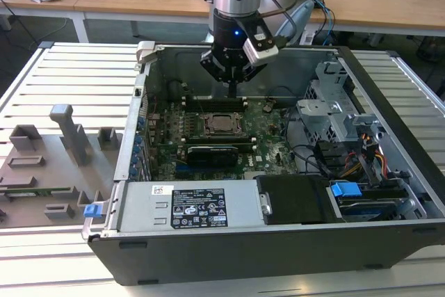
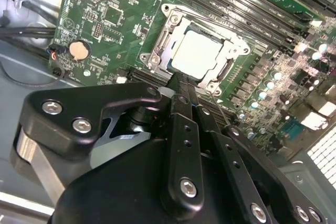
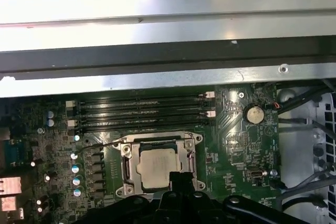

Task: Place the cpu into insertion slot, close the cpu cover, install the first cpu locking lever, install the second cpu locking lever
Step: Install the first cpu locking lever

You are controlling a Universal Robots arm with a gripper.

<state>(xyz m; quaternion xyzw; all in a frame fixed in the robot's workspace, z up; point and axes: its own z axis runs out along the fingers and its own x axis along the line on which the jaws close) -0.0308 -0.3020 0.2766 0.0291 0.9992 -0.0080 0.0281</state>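
Note:
The cpu (image 2: 197, 53) (image 3: 157, 167) lies flat in the insertion slot (image 1: 221, 124) on the green motherboard, its pale metal top showing. The silvery cpu cover (image 2: 156, 51) (image 3: 127, 167) lies down around it, framing the chip. A thin wire lever (image 3: 97, 145) sticks out from one corner of the socket. My gripper (image 1: 231, 88) (image 2: 181, 85) (image 3: 178, 178) hangs just above the socket's edge, beside the chip. Its two black fingers are shut together and hold nothing.
The open computer case (image 1: 149, 53) surrounds the board. Black memory slots (image 3: 142, 114) run beside the socket. A drive cage (image 1: 334, 113) and cables (image 1: 361, 154) fill the exterior view's right. A grey fixture board (image 1: 49, 165) lies outside the case on the left.

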